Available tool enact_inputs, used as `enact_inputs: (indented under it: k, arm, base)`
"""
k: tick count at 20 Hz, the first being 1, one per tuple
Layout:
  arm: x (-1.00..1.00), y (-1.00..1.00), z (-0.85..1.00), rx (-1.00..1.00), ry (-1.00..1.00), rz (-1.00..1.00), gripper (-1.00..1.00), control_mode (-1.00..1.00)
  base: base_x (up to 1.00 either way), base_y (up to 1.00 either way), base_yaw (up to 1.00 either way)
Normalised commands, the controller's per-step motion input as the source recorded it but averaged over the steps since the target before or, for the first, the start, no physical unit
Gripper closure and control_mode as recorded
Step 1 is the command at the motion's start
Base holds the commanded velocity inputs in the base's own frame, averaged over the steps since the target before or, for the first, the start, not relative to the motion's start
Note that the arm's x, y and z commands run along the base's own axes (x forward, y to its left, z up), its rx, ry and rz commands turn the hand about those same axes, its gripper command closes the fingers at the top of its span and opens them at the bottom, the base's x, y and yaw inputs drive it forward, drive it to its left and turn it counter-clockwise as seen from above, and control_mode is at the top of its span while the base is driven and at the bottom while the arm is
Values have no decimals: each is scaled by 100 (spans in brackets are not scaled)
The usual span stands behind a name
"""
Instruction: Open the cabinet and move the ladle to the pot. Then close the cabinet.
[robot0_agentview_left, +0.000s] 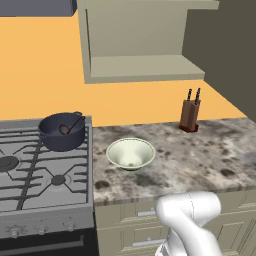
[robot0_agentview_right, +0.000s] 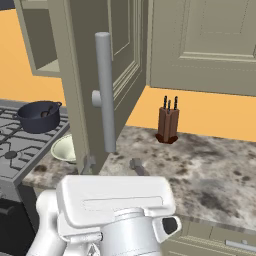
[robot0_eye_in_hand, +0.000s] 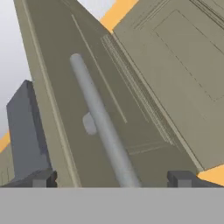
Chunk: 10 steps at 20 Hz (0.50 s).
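Note:
The cabinet (robot0_agentview_left: 145, 65) stands open, its shelf bare. Its door (robot0_agentview_right: 77, 75) is swung out toward me, with the long grey bar handle (robot0_agentview_right: 105, 92) facing the hand. My gripper (robot0_agentview_right: 113, 165) is open just below the door's lower edge. In the hand view the handle (robot0_eye_in_hand: 103, 122) runs down between the two spread fingertips of the gripper (robot0_eye_in_hand: 112, 180), which hold nothing. The dark pot (robot0_agentview_left: 61, 131) sits on the stove's back right burner. The ladle (robot0_agentview_left: 68, 127) lies inside it, handle leaning on the rim. Both also show at the left, pot (robot0_agentview_right: 39, 116) and ladle (robot0_agentview_right: 48, 111).
A pale cream bowl (robot0_agentview_left: 130, 152) sits on the speckled counter (robot0_agentview_left: 200, 160) right of the gas stove (robot0_agentview_left: 35, 175). A wooden knife block (robot0_agentview_left: 190, 115) stands by the wall. A second shut cabinet door (robot0_agentview_right: 215, 40) hangs right of the open one. Drawers run below the counter.

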Motion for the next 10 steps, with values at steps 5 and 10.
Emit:
enact_inputs:
  k: [5,10]
  arm:
    - [83,-1,-38,12,-14,14,-100,-100]
    - [91,0,-28,11,-14,11,-100,-100]
  base:
    - [0,0,0]
    - [0,0,0]
